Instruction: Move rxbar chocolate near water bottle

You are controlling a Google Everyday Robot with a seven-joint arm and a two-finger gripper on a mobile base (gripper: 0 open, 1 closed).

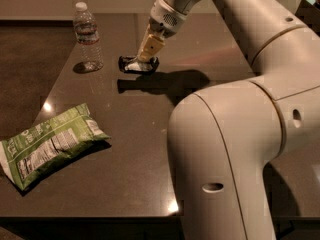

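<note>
The rxbar chocolate (136, 65), a small black-wrapped bar, hangs in my gripper (145, 59) a little above the dark table (135, 149), with its shadow below it. The gripper is shut on the bar's right part and points down from the upper right. The water bottle (87, 36), clear with a white cap, stands upright to the left of the bar, about a bar's length away.
A large green chip bag (47, 145) lies at the table's front left edge. My arm's big pale body (240, 134) fills the right half of the view and hides the table there. The table's left edge runs close to the bottle.
</note>
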